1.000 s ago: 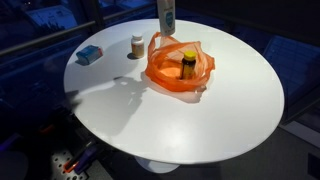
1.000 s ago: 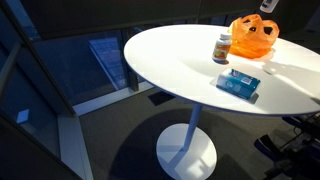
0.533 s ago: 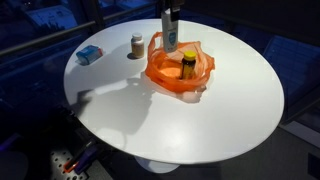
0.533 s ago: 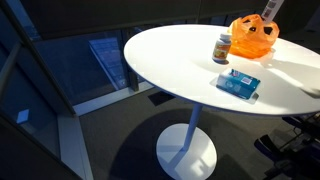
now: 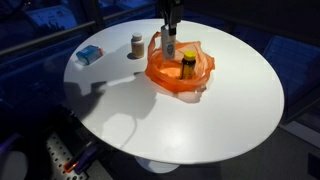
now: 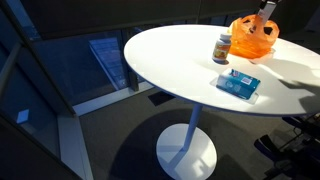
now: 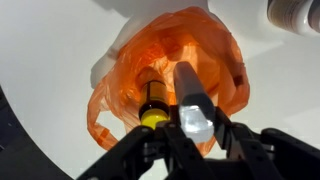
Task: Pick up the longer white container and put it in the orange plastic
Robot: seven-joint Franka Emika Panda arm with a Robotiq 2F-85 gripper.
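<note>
My gripper (image 5: 170, 28) is shut on the longer white container (image 5: 169, 47) and holds it upright, its lower end inside the mouth of the orange plastic bag (image 5: 178, 72). In the wrist view the container (image 7: 190, 98) sits between the jaws of the gripper (image 7: 197, 132), right over the bag (image 7: 205, 45). A brown bottle with a yellow cap (image 5: 188, 65) lies in the bag and shows in the wrist view (image 7: 153, 100). In an exterior view the gripper (image 6: 267, 9) hangs over the bag (image 6: 250, 40).
A shorter white container (image 5: 137, 45) stands on the round white table (image 5: 200, 125) beside the bag; it also shows in an exterior view (image 6: 221, 46). A blue box (image 5: 89, 54) lies near the table's edge and shows in an exterior view (image 6: 239, 83).
My gripper has come down with the longer white container, from above the bag to its mouth. Nothing else has moved.
</note>
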